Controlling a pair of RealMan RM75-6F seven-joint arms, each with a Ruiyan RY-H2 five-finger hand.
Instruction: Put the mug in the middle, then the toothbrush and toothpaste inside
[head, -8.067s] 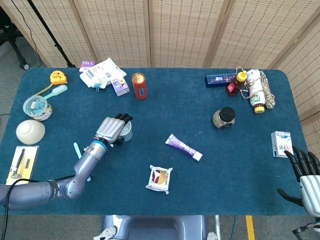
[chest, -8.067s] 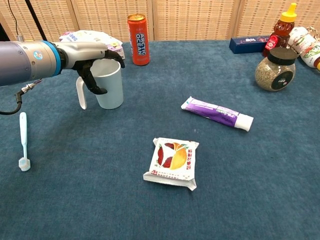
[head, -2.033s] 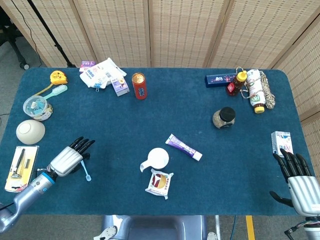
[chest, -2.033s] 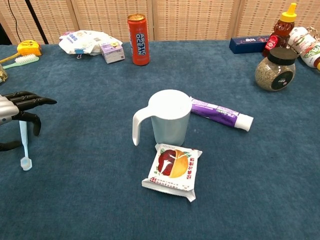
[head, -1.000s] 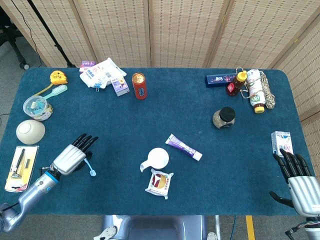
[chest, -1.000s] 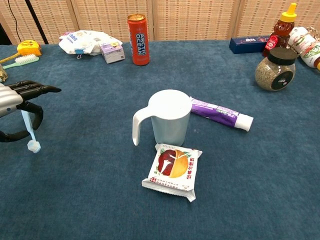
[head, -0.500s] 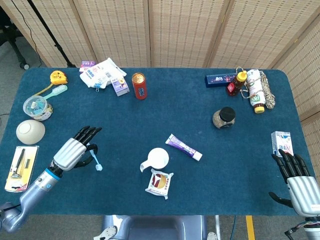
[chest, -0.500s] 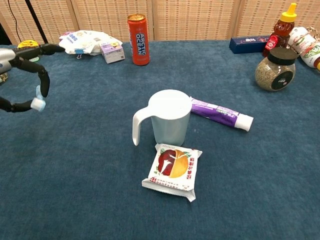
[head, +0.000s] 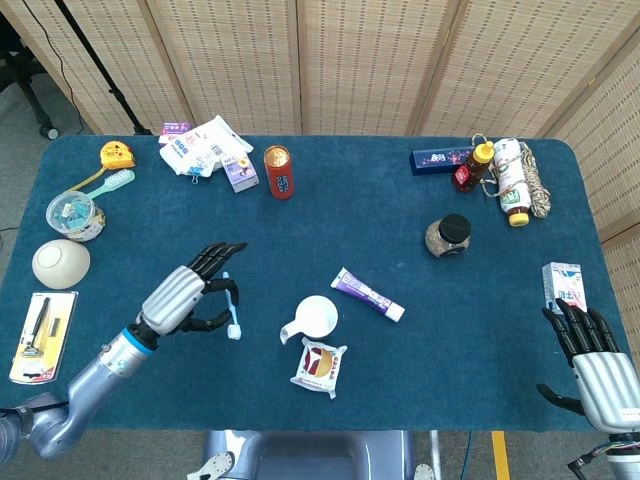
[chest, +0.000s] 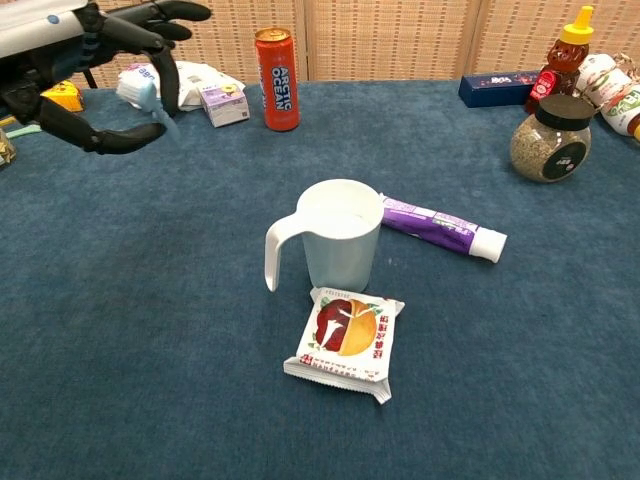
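Note:
The white mug (head: 316, 317) (chest: 341, 236) stands upright near the table's middle, handle toward the left. A pale blue toothbrush (head: 230, 305) (chest: 148, 100) is pinched in my left hand (head: 188, 295) (chest: 95, 60), lifted above the table to the left of the mug. The purple and white toothpaste tube (head: 368, 295) (chest: 434, 226) lies flat just right of the mug, touching or nearly touching it. My right hand (head: 595, 365) hangs at the table's front right corner with fingers apart and nothing in it; the chest view does not show it.
A snack packet (head: 320, 360) (chest: 345, 331) lies right in front of the mug. A red can (head: 279, 172) (chest: 277, 78), white packets (head: 207, 146) and a small box sit behind. A jar (head: 447, 236) (chest: 548, 138), bottles (head: 508, 180) and a navy box (head: 440, 158) stand at the back right. A bowl (head: 60, 263) sits at the left edge.
My left hand has risen and moved right toward the mug, carrying the toothbrush up off the table. The mug, toothpaste and right hand have stayed put.

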